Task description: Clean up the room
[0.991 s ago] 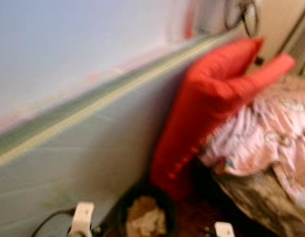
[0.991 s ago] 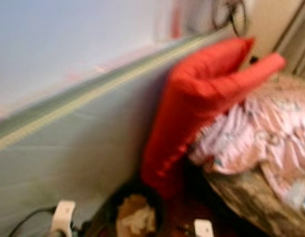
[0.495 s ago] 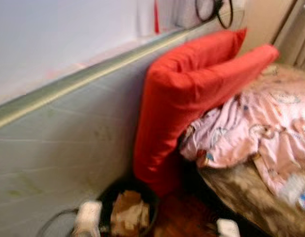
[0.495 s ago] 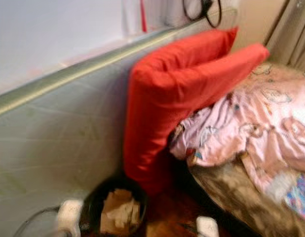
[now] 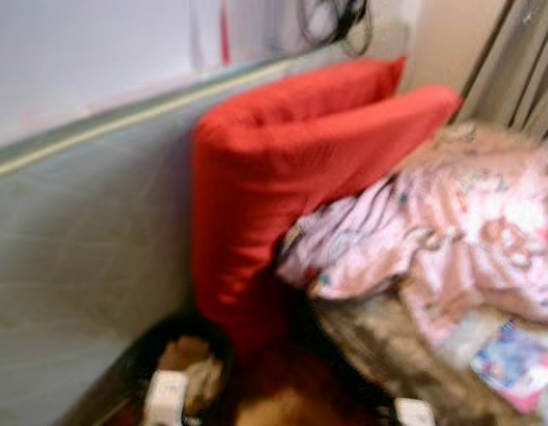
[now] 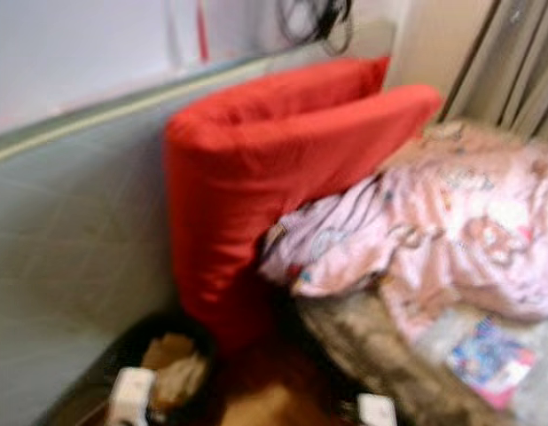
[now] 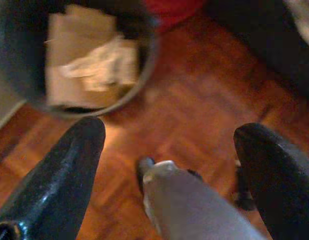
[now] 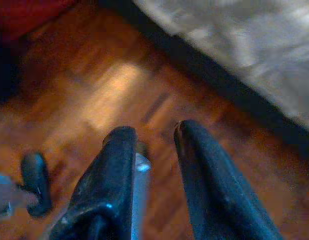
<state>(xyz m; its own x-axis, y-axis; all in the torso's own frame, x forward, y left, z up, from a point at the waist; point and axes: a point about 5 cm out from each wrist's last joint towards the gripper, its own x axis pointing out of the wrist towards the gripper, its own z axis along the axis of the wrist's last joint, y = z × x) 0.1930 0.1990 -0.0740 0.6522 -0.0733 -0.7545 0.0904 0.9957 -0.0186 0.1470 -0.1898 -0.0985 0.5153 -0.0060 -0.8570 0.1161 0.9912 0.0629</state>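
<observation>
One folded red cushion leans against an upright mattress at the head of a bed. A crumpled pink blanket [image 5: 451, 231] lies on the bed beside it. Below the cushion, a dark round bin [image 7: 144, 65] stands on the floor, holding cardboard and crumpled paper [image 7: 89, 55]. My left gripper [image 7: 169, 132] hangs low over the wooden floor just beside the bin, open and empty. My right gripper [image 8: 152, 130] hangs over the floor near the bed's dark edge, its fingers close together with nothing between them.
A grey-green upright mattress [image 5: 79, 231] runs along the left, with dark cables [image 5: 332, 22] hanging above it. Curtains [image 5: 522, 71] hang at the back right. A colourful booklet [image 5: 515, 364] lies on the bed's near corner. Wooden floor [image 7: 204, 85] lies between the bin and the bed.
The camera has swung to the right, so the cushion and bin sit further left and more of the bed shows. Nothing in the room has moved.
</observation>
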